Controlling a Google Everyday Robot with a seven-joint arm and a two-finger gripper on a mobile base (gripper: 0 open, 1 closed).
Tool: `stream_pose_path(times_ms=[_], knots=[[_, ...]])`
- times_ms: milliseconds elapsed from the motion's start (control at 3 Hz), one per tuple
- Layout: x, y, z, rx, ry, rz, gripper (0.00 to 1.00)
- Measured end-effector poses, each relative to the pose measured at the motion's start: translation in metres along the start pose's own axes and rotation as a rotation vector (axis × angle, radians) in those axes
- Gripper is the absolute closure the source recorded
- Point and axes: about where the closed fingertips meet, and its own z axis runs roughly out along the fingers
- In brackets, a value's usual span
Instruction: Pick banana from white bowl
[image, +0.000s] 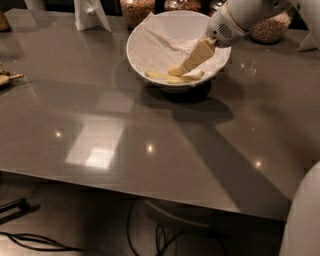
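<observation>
The white bowl (150, 37) stands at the back middle of the grey table (150, 140). A pale yellow banana (167, 77) lies on the bowl's near inner side. My gripper (179, 70) reaches down into the bowl from the upper right, its beige tip right at the banana's right part, touching or nearly so. The white arm (235, 17) hides part of the bowl's right rim. The banana's stem end cannot be made out.
Glass jars of grain (136, 9) (272, 27) stand behind the bowl. A white stand (91, 12) is at the back left. A small yellowish object (6, 79) lies at the table's left edge. Cables (150, 235) lie on the floor below. My white body (305, 220) fills the lower right.
</observation>
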Motion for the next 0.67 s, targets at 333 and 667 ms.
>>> stream_pose_path(times_ms=[333, 667], knots=[[0.005, -0.006, 0.012, -0.020, 0.028, 0.006, 0.38], [0.013, -0.011, 0.024, -0.044, 0.061, 0.019, 0.39]])
